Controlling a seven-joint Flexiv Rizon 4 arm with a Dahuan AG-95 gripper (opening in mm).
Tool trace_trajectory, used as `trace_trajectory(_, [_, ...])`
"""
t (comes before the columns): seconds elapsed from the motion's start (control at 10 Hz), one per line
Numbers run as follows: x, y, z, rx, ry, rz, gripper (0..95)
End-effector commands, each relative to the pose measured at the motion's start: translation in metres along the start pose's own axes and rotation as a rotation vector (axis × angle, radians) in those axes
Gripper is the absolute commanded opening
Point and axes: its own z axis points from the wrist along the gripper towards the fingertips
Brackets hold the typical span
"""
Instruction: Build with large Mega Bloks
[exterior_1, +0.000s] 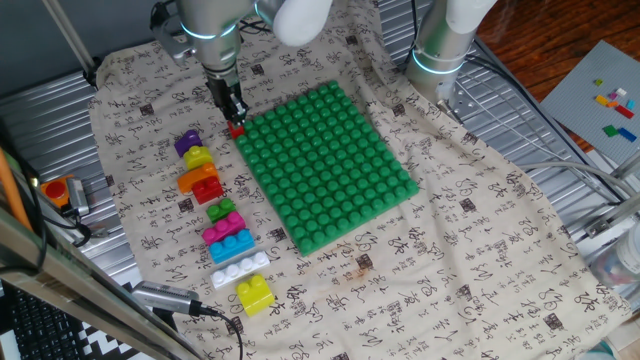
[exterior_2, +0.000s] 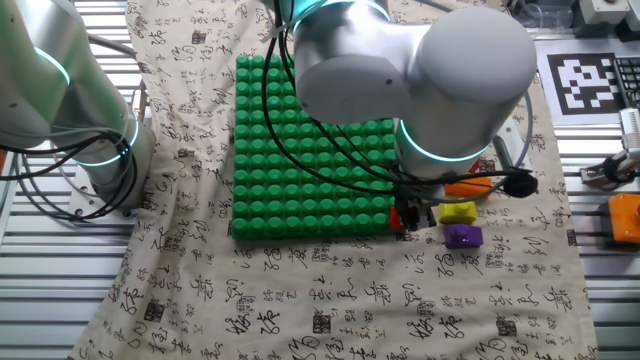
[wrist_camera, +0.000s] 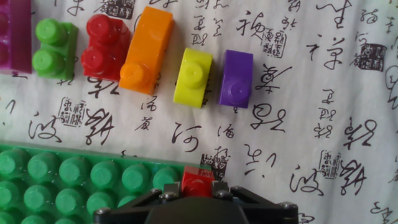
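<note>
My gripper is shut on a small red Mega Blok, held at the left corner of the green studded baseplate. In the hand view the red blok sits between my fingers at the baseplate's corner. In the other fixed view it is mostly hidden under my wrist. A row of loose bloks lies on the cloth: purple, yellow-green, orange, red, green, pink, blue, white, yellow.
A second robot arm's base stands behind the baseplate. A grey plate with tiny coloured bricks lies far right. A patterned cloth covers the table. Cables and a pen-like tool lie at the front left.
</note>
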Motion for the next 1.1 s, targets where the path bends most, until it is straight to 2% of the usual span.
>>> trace_trajectory(0.1, [0.000,0.000,0.000,-0.004,-0.001,0.003,19.0])
trace_trajectory(0.2, [0.000,0.000,0.000,-0.003,-0.001,0.003,19.0])
trace_trajectory(0.3, [0.000,0.000,0.000,-0.002,-0.001,0.004,38.0])
trace_trajectory(0.8, [0.000,0.000,-0.001,-0.004,-0.002,0.001,38.0])
trace_trajectory(0.9, [-0.001,0.000,-0.006,-0.006,-0.005,0.003,38.0])
trace_trajectory(1.1, [-0.012,-0.004,-0.030,-0.008,0.007,-0.007,38.0])
